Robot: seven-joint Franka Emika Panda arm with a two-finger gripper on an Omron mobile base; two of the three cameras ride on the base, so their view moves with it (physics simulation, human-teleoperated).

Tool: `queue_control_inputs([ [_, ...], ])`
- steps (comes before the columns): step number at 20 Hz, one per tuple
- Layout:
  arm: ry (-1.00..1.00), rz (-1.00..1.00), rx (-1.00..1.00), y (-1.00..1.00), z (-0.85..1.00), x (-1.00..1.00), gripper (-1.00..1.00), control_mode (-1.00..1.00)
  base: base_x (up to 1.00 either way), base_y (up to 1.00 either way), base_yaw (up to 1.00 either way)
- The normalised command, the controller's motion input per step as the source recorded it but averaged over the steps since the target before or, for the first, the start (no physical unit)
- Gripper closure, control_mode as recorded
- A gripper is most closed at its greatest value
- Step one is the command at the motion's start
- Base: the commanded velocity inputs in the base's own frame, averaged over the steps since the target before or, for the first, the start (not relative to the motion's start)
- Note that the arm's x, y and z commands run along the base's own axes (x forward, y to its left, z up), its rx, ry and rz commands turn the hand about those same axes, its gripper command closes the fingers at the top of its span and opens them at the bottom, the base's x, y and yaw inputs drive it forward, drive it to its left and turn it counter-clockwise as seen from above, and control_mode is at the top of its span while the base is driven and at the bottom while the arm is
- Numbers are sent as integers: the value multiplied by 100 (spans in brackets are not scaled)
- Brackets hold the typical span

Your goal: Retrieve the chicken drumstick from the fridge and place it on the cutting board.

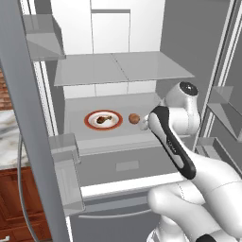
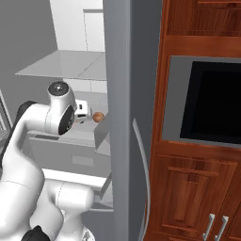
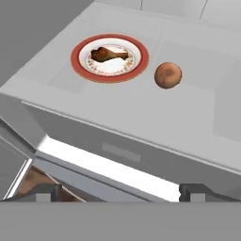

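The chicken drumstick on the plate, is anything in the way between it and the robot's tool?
Nothing visible blocks it. The chicken drumstick lies uncovered on the red-rimmed plate on the fridge shelf, doors open. The round brown food sits beside the plate, off to one side, not touching it. The tool is open, short of the shelf's front edge.

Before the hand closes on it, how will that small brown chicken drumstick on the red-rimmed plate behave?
The orange-brown chicken drumstick probably stays stiff and light. Its tapered, rounded shape may pivot or slip between fingers. It lies loose on the red-rimmed white plate, so a push would likely slide it.
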Motion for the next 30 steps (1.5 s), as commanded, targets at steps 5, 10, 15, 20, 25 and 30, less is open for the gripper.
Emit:
queue_control_inputs([
  [5,0,20,-6,25,6,0,-100,-100,0,0,0],
  [10,-1,31,-6,32,0,3,-100,-100,0,0,0],
  [15,0,29,-2,18,0,23,-100,-100,0,0,0],
  [20,2,15,0,6,-10,56,-100,-100,0,0,0],
  [25,-2,7,0,5,-31,37,-100,-100,0,0,0],
  [30,-8,0,0,16,-27,34,-100,-100,0,0,0],
])
